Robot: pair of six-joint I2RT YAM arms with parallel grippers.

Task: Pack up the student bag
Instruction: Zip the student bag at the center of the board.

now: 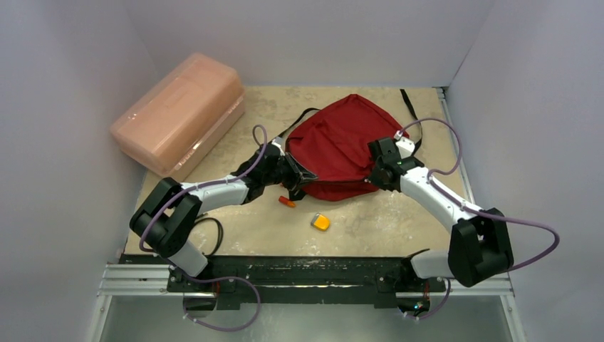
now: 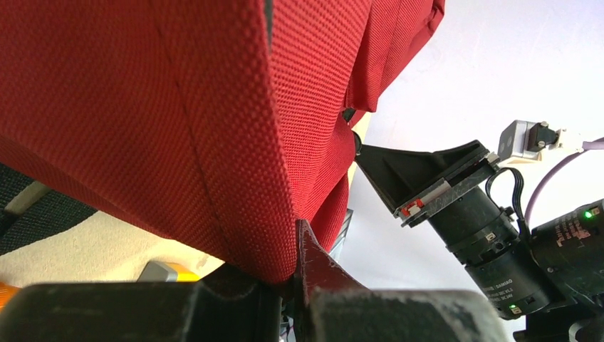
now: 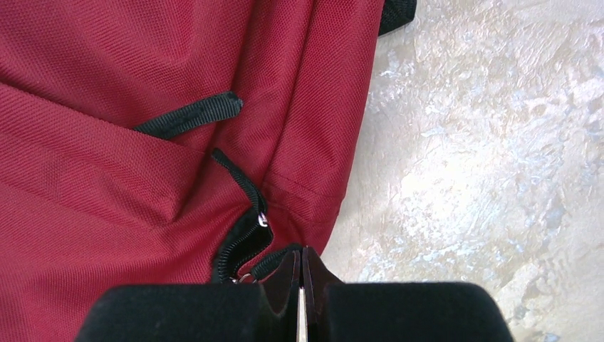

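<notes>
Top external, student bag (image 1: 338, 146) on table (image 1: 377, 221), pink box (image 1: 178, 114) closed, far left

1. A pink translucent box (image 1: 178, 114) is set at the far left of the mottled beige table (image 1: 384, 228), beside the wall.
2. A small orange piece (image 1: 286, 202) is seen near the table's middle.
3. A yellow-orange object (image 1: 320, 222) is laid near it, apart.

Beige table (image 1: 384, 214) carries student bag (image 1: 335, 142), pink box (image 1: 178, 114), orange trinket (image 1: 320, 222).
</notes>
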